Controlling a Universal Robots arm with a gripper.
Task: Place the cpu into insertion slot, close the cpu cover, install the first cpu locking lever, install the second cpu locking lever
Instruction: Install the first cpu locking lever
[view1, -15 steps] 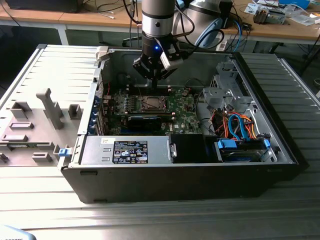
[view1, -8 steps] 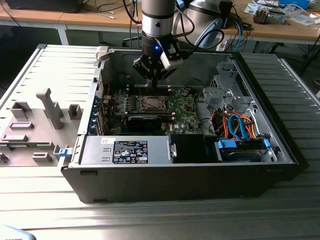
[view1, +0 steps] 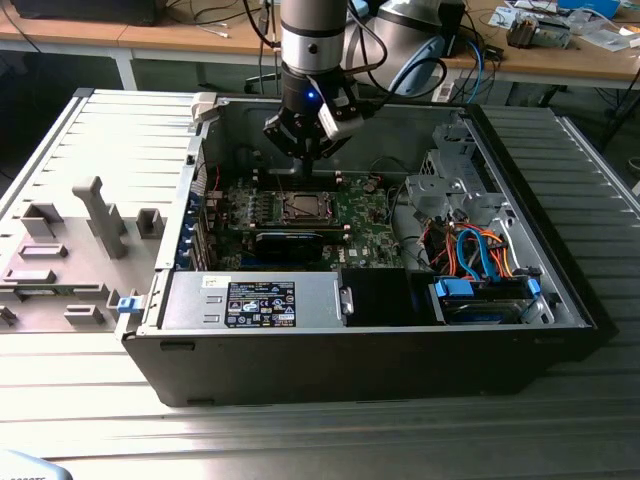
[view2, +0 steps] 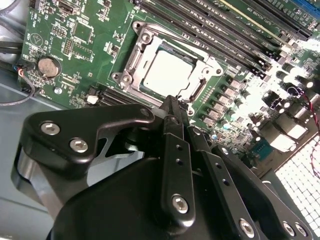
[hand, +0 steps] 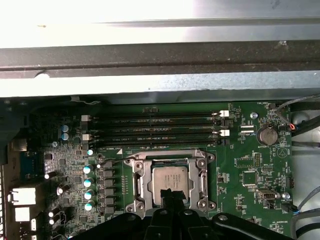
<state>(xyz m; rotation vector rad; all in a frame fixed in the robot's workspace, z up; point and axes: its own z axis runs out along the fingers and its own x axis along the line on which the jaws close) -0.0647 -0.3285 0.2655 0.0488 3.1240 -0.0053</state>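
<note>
The cpu (view2: 167, 70) (hand: 170, 180), a dull silver square, lies flat in the socket on the green motherboard (view2: 75, 55). The silvery cpu cover (view2: 134, 56) (hand: 138, 181) lies down around it as a frame. In both wrist views my gripper (view2: 173, 104) (hand: 172, 193) hangs just above the socket's edge, its black fingers pressed together with nothing between them. In the exterior view the gripper (view1: 305, 165) points down into the open computer case, over the socket (view1: 303, 207). Whether the locking levers are latched I cannot tell.
Memory slots (hand: 155, 130) run beside the socket, and a coin battery (view2: 48, 65) sits nearby. In the exterior view a long black card (view1: 290, 243) lies in front of the socket, with a power supply (view1: 250, 300) and a cabled drive cage (view1: 480, 265). Case walls (view1: 190, 190) enclose the board.
</note>
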